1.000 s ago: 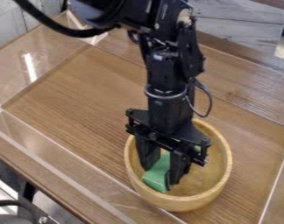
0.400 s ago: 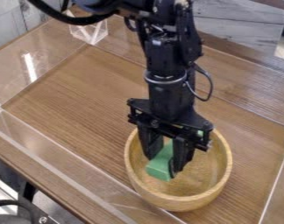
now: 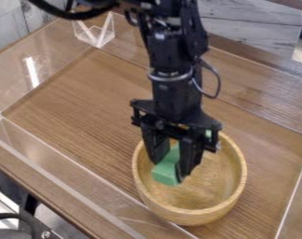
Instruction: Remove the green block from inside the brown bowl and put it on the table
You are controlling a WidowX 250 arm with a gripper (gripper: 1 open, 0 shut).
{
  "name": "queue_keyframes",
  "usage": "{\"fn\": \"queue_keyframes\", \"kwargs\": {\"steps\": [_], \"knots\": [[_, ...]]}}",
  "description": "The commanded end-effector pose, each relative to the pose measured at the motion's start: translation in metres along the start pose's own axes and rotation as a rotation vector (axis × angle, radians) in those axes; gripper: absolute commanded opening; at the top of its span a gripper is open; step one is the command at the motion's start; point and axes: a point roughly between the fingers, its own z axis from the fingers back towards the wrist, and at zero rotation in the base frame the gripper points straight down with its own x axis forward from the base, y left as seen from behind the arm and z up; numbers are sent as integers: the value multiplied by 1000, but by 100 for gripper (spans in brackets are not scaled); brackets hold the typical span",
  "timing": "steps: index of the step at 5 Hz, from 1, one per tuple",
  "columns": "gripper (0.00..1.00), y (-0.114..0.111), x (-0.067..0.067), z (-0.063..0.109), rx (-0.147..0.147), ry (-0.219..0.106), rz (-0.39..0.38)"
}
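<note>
— Camera view, from the table's corner: what do we see at the bowl?

— We see the black arm (image 3: 175, 56) reaching steeply down, its claw (image 3: 175, 161) partly closed around the green block (image 3: 166, 169). The block stands tilted between the fingers (image 3: 190, 159), inside the rim of the brown bowl (image 3: 228, 201).

— And the surroundings?

— We find the bowl sitting on the wood-grain table (image 3: 79, 103), near its front edge, with clear walls (image 3: 29, 70) along the sides.
</note>
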Motion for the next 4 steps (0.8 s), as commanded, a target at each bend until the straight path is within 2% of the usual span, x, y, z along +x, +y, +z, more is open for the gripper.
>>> {"fn": "queue_keyframes", "kwargs": {"steps": [1, 4], "knots": [[0, 1, 8, 22, -11, -68, -13], [0, 17, 4, 38, -22, -82, 1]]}}
